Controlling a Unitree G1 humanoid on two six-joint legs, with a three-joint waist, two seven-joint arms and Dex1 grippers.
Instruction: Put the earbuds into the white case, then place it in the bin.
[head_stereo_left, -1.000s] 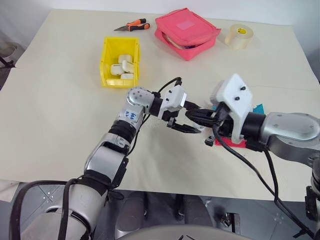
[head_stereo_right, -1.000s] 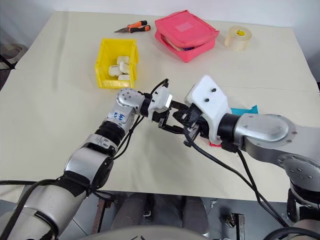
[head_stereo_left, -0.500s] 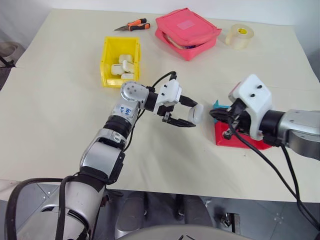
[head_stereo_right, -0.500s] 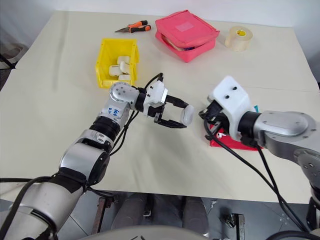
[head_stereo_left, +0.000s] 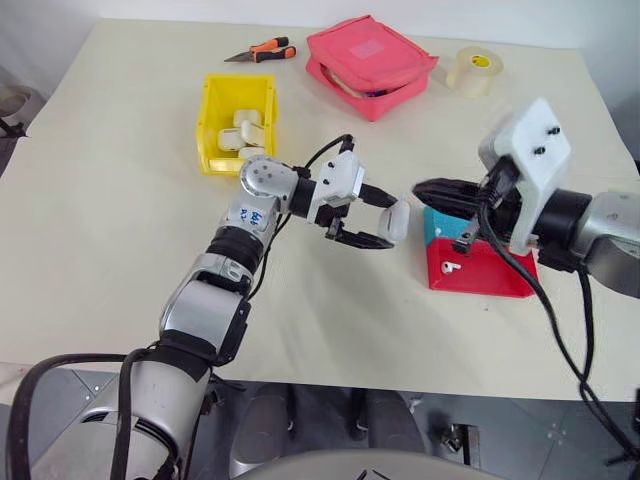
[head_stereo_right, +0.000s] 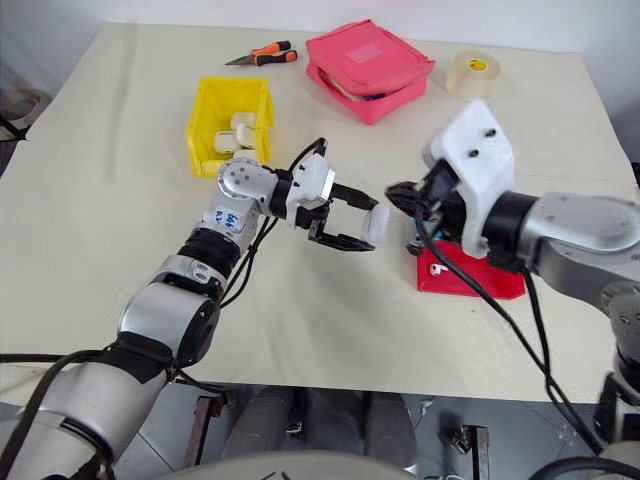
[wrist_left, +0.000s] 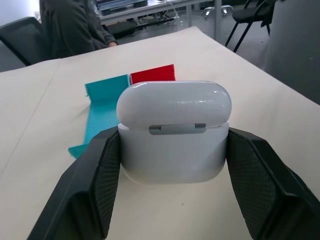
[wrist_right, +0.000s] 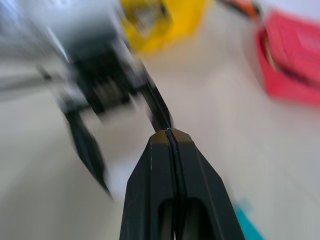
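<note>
Glossy rounded white case (wrist_left: 174, 131) (lid shut) between ribbed black jaws.

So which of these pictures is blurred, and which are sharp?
Right wrist view: the background is smeared, though the shut right gripper stays crisp. Left wrist view: sharp, with glare on the white case. Both eye views: sharp.

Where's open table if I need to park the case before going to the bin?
Bare tabletop lies left of the left end effector and below the yellow bin, and more between bin and red tray. The far edge is crowded: cutters, pink pouch, tape roll.
</note>
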